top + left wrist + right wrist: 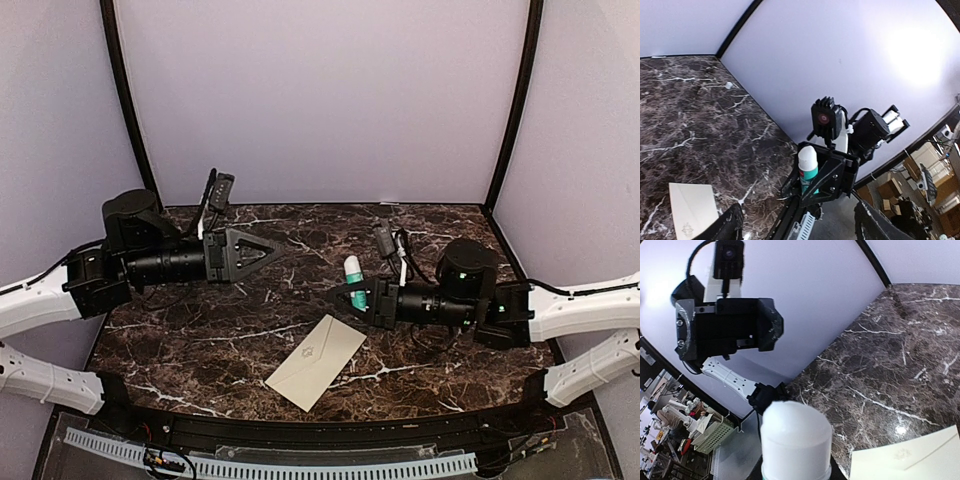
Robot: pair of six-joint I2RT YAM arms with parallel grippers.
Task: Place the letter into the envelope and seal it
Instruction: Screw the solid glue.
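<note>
My left pincer [268, 250] level, released (fingers [730, 226] wide), right pincer [348, 295] level, grasping glue stick [354, 267], envelope [317, 362] flat on table [200, 340], apart, toward near edge

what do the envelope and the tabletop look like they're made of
The envelope: cream paper, matte, with sharp flap folds and a faint emblem. The tabletop: looks like dark marble with white veins, glossy judging by the glare, though possibly a printed laminate.
</note>
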